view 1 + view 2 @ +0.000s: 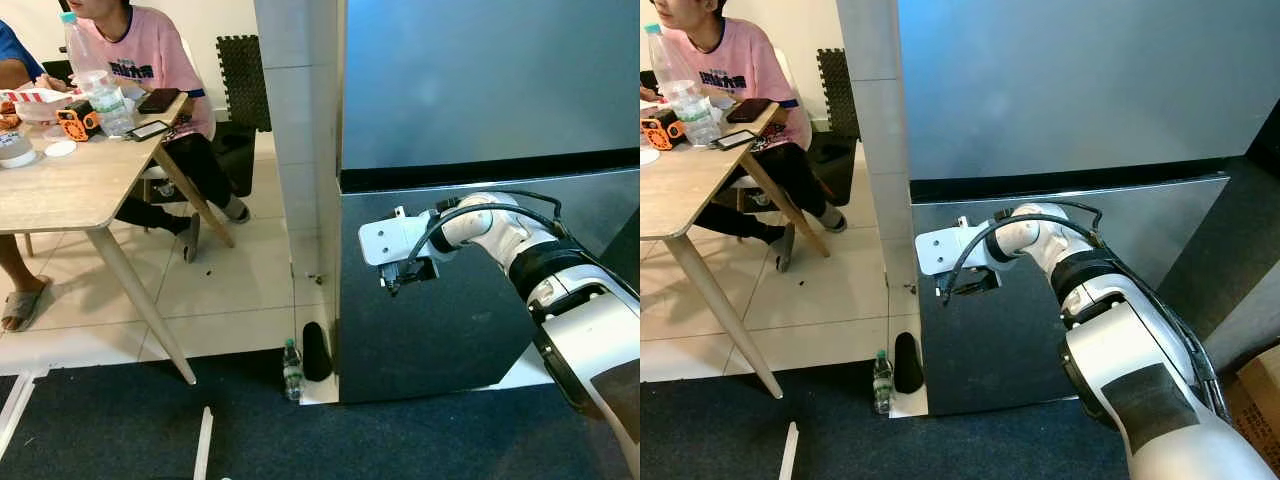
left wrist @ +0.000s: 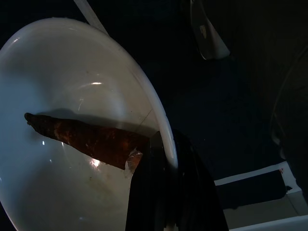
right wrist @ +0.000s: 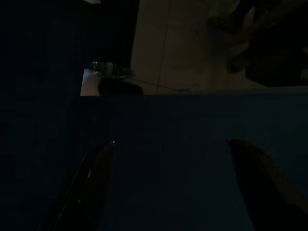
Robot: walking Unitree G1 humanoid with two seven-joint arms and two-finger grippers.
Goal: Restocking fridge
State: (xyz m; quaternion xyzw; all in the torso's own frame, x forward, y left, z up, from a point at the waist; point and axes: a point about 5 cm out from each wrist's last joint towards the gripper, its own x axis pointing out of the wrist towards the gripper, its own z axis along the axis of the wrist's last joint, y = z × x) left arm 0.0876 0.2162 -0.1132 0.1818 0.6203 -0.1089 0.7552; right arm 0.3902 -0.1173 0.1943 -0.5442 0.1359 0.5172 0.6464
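While right gripper [image 3: 171, 187] spreads before one fridge [image 1: 480, 100], one plate [image 2: 72, 96] pinched left.

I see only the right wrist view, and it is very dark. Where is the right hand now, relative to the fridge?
Observer: The right hand is at the dark glossy lower fridge door, near its left edge.
Operator: Is the left hand free?
Observer: No. The left hand grips the rim of a round white plate carrying a brown piece of food.
Operator: Is somebody nearby?
Observer: Yes. A person in a pink shirt sits at the light wooden table, to the robot's left.
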